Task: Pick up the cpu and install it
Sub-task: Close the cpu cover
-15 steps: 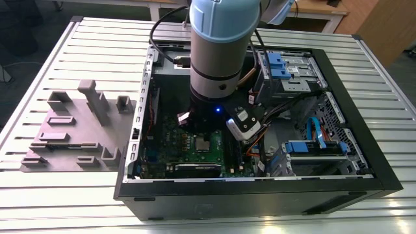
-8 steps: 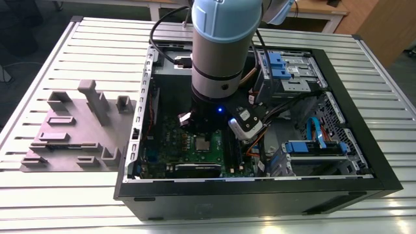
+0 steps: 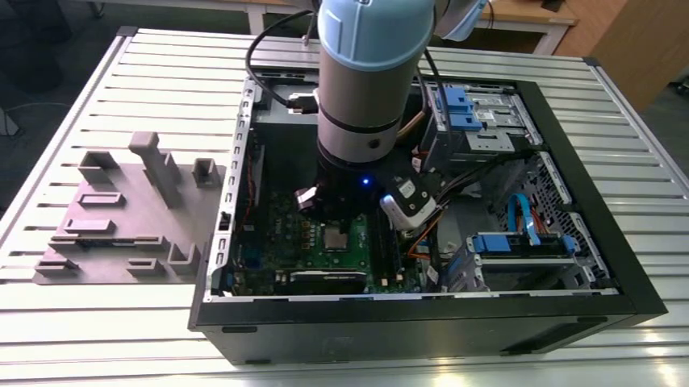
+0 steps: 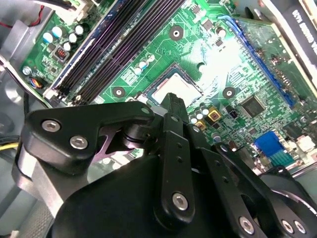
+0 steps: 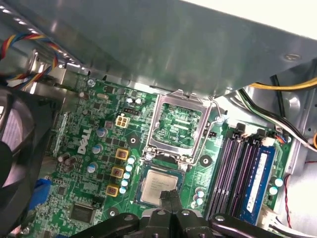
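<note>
Gripper state: the gripper (image 5: 169, 199) is narrow; in the first wrist view its two fingertips (image 5: 174, 202) stand together with no gap to speak of and nothing between them.
Gripper position: low inside the open computer case (image 3: 603, 210), directly over the near edge of the processor socket.
Contact: the tips overlap the chip's edge in both wrist views; whether they press on it or hover just above cannot be told from these angles.
Task item: the cpu (image 5: 157, 184) lies flat inside the socket, square to the socket outline, with its pale metal top facing up.
Socket hardware: the load frame (image 5: 178, 126) is swung up and open on the far side of the cpu, with its wire lever raised beside it.
Board: the green motherboard (image 5: 84, 163) carries the socket; the memory slots (image 5: 237, 168) run beside it, near but apart.
Surroundings: the case rests on a slatted metal table (image 3: 129, 81); a grey parts fixture (image 3: 119, 210) stands at the exterior view's left, right beside the case.
Step in hand (judgement): placement. The chip appears to be released into the socket, and the pick-up is done.
Outstanding (judgement): the load frame is not closed, so the chip is not clamped.
Demand on the next move (judgement): a straight vertical path for the tips with no sideways drag, so that the loose chip is not shifted on its contacts.
</note>
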`<control>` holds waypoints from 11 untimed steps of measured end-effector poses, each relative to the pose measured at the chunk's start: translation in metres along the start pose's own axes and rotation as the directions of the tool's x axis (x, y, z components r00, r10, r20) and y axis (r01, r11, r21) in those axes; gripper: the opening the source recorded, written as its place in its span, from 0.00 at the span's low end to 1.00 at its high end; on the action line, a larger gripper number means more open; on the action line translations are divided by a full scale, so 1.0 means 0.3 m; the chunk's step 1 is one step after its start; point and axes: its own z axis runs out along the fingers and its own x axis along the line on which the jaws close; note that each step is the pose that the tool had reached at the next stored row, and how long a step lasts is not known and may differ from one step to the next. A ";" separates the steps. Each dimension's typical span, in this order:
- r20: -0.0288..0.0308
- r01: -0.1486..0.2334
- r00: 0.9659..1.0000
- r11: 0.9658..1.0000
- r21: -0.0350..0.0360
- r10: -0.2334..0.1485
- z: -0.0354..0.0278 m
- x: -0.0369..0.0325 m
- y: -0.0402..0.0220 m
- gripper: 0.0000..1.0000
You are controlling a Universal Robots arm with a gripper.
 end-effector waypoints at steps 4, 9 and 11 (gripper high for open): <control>-0.001 0.038 0.999 0.999 -0.001 -0.038 0.000 0.000 0.000 0.10; -0.001 0.040 0.999 0.999 -0.001 -0.040 0.000 -0.001 0.002 0.10; -0.001 0.040 0.999 0.999 -0.001 -0.040 0.000 -0.002 0.003 0.10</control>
